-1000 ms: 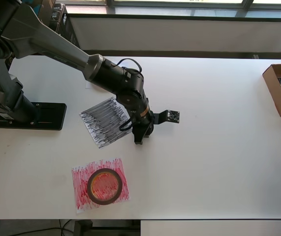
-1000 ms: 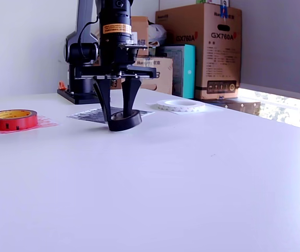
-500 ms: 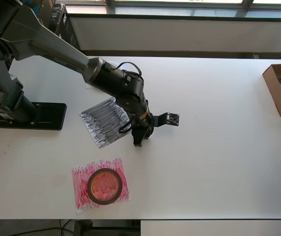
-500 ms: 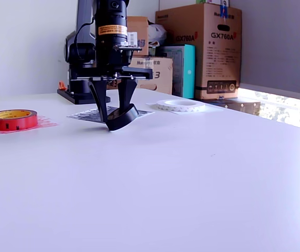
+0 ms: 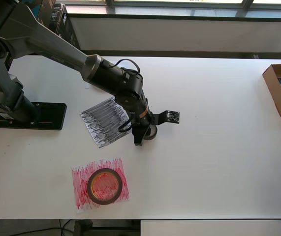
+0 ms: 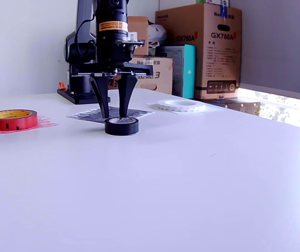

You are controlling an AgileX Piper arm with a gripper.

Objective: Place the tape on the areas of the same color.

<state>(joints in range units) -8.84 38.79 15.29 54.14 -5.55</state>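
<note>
In the exterior view, far to the left of the gripper [image 6: 113, 113], the red tape [image 6: 12, 119] lies on the red sheet [image 6: 43, 125]. Directly behind the gripper lies the black-lined sheet [image 6: 89, 115]. The black tape [image 6: 121, 126] lies flat on the bare table [image 6: 192, 173], just under the fingertips and beside that sheet, not on it. The two fingers stand apart; one is outside the roll on its left, and the other seems to point down toward the hole, but whether they touch the roll I cannot tell. To the right, farther back, the white tape [image 6: 180, 105] rests on a pale sheet.

In my judgement the black roll is light, stiff and smooth, so it can slide or tip easily. The best hold is across its wall, one finger in the hole and one outside.
</note>
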